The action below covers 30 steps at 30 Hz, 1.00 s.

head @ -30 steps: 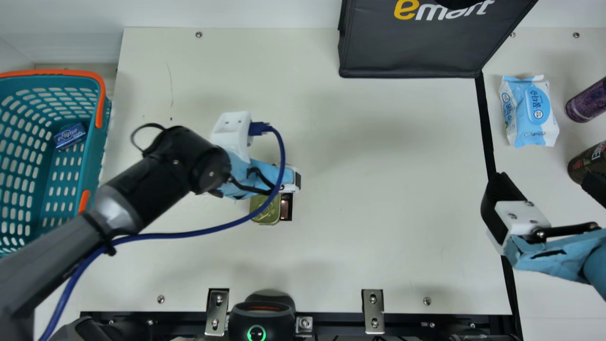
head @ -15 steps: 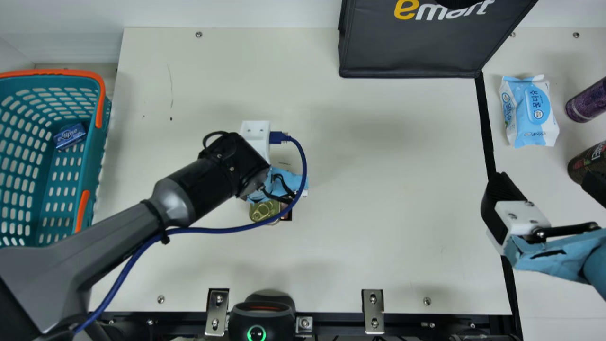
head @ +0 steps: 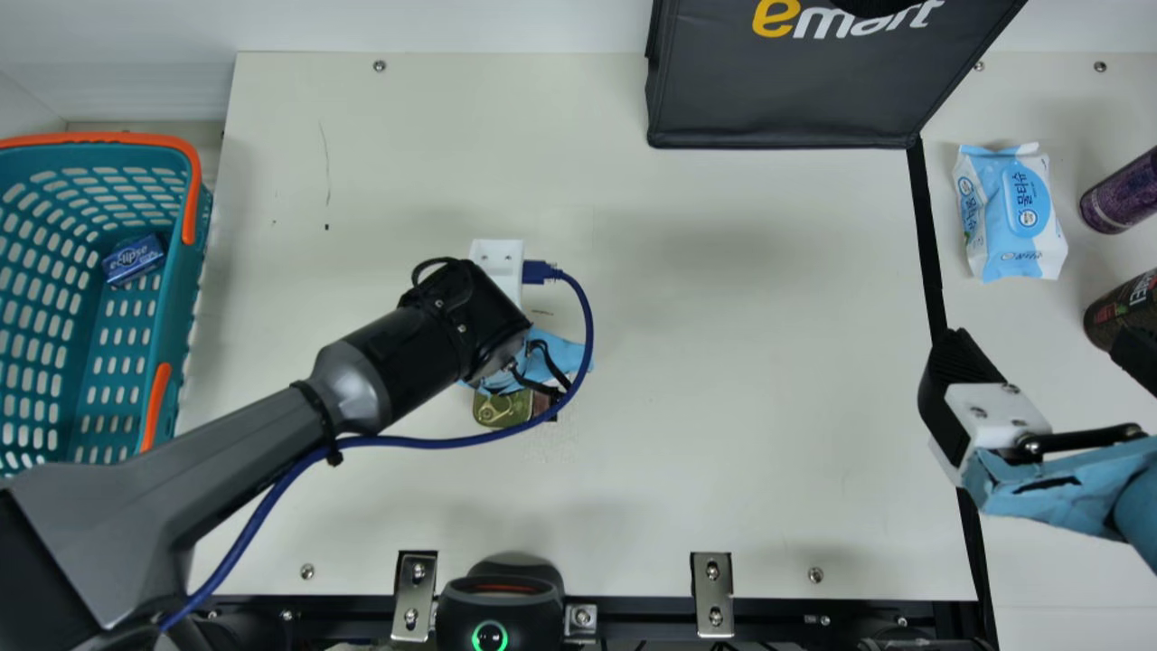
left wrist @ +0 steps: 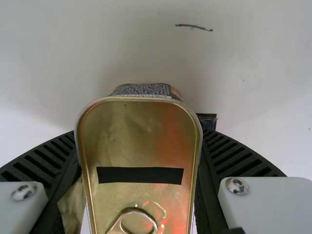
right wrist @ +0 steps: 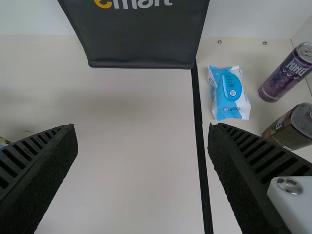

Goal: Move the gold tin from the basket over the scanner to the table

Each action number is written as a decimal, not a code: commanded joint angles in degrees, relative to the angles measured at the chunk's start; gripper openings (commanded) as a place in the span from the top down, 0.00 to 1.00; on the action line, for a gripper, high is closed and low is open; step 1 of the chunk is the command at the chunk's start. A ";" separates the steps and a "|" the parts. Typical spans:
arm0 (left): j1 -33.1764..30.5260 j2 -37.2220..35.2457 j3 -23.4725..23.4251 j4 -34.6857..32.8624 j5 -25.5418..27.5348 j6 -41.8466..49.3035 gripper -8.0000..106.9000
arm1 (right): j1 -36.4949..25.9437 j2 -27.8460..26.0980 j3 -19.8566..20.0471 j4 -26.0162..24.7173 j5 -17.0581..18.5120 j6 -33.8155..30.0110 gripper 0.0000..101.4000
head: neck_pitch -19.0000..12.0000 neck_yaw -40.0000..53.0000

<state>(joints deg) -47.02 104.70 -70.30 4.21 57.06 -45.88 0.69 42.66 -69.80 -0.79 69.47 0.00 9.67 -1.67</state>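
Observation:
Left of the table's centre in the main view is my left gripper [head: 529, 366], partly hidden by its wrist and blue cable. A gold tin with a pull ring [head: 499, 410] shows just below it, a dark item against the tin's right side. In the left wrist view, the gold tin [left wrist: 139, 131], its lid facing the camera, is between both fingers of my left gripper [left wrist: 138, 170], which is shut on it; another gold surface [left wrist: 72, 207] shows beside one finger. The basket [head: 172, 307] stands far left, the scanner [head: 500, 601] at the front edge. My right gripper [head: 1048, 362], [right wrist: 144, 165] is open with nothing between its fingers.
A blue packet [head: 133, 259] lies in the basket. A dark bag [head: 795, 90] stands at the back. On the right are a wipes pack [head: 1012, 212], a purple can [head: 1121, 192] and a dark jar [head: 1125, 312].
My left gripper has moved right and slightly toward the front edge. The tin below it in the main view shows its pull ring more clearly. The right arm has kept still.

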 commanded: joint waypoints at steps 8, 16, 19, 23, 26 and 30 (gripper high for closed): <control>1.36 -4.60 0.17 0.31 2.06 7.37 1.00 | 0.00 0.00 0.00 0.00 0.00 0.00 0.06 | -1.75 0.09; 1.98 -8.21 0.34 -0.55 3.83 18.55 1.00 | 0.00 0.00 0.00 0.00 0.00 0.00 0.06 | -1.75 0.09; 1.97 -9.09 0.55 -0.88 4.00 24.53 1.00 | 0.00 0.00 0.00 0.00 0.00 0.00 0.06 | -1.75 0.09; 1.75 -9.92 0.98 -1.13 3.70 33.47 1.00 | 0.00 0.00 0.00 0.00 0.02 0.00 0.06 | -1.75 0.09; 1.40 -10.39 1.51 -1.05 3.14 40.09 1.00 | 0.00 0.00 0.00 0.00 0.02 0.00 0.06 | -1.75 0.09; 1.00 -11.19 2.59 -1.86 1.59 49.26 1.00 | 0.00 0.00 0.00 0.00 0.02 0.00 0.06 | -1.75 0.09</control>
<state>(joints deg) -45.93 93.75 -68.02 2.78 59.18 -4.52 0.69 42.66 -69.80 -0.79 69.49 0.00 9.58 -1.67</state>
